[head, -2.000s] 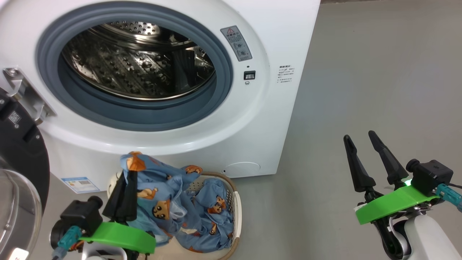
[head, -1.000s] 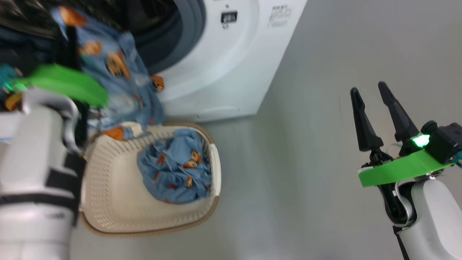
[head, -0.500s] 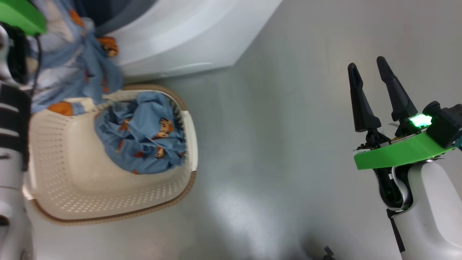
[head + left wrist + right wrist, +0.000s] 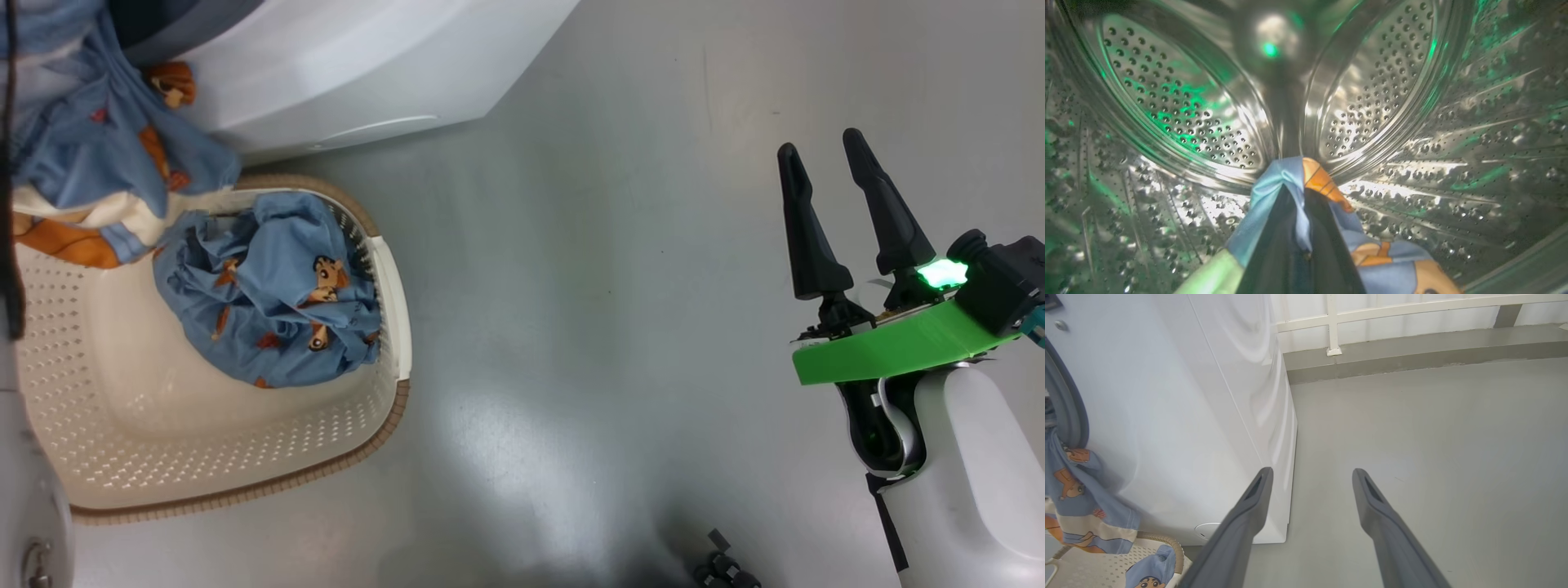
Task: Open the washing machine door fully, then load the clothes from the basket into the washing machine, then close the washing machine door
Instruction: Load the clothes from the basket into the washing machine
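The left gripper (image 4: 1295, 191) is inside the drum (image 4: 1180, 118), fingers pressed together on the held garment (image 4: 1274, 183). A fold of blue cloth with an orange patch wraps over the tips. The fingers point at the drum's rear wall.

Governing relation: the held garment runs backward from the gripper, not ahead of it. In the head view its free end (image 4: 98, 155) comes out of the washer (image 4: 351, 65) opening, drapes down the front panel and touches the far rim of the basket (image 4: 396, 327). Its long axis thus runs from the tips, back through the opening and down to the basket.

Judgement: the next move calls for a deeper reach along the finger axis before release. If released here, the hanging end may pull the cloth back out.

The second garment (image 4: 269, 302) lies bunched in the basket's far right corner, just below the hanging end.

The right gripper (image 4: 820, 145) is spread and empty. It hovers over the floor (image 4: 612, 286), well apart from the basket on its right side. The left arm is the nearer one to both garments.
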Robot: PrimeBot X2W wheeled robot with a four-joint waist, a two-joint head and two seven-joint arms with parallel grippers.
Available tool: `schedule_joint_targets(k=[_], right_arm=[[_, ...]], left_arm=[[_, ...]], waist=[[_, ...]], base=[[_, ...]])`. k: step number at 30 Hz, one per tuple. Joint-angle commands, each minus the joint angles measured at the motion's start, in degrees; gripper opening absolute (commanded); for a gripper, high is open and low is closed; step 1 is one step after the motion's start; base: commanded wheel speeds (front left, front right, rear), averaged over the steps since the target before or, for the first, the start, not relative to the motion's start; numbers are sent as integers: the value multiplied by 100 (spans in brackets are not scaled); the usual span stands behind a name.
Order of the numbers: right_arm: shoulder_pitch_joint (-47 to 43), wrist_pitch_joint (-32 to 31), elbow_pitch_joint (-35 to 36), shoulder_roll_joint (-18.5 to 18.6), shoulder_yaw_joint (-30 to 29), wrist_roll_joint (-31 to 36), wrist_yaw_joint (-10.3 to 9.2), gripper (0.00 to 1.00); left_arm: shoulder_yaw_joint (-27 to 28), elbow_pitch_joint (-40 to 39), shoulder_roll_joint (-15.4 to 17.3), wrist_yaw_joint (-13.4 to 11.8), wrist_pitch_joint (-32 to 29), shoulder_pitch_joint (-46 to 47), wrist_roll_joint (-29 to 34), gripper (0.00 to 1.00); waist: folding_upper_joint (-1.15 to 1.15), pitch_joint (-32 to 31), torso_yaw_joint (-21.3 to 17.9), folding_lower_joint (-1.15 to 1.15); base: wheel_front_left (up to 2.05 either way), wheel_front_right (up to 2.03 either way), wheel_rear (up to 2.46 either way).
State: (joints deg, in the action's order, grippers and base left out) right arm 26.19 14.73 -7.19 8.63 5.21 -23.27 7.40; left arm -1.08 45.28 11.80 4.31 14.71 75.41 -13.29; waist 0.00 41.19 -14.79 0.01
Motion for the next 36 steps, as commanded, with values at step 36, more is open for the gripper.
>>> schedule_joint_targets(k=[36], right_arm=[[-148, 27, -19, 49, 3, 27, 9, 100]], left_arm=[[16, -914, -16, 185, 29, -2189, 327, 100]], waist=[[0, -972, 503, -1]], base=[[0, 0, 0]])
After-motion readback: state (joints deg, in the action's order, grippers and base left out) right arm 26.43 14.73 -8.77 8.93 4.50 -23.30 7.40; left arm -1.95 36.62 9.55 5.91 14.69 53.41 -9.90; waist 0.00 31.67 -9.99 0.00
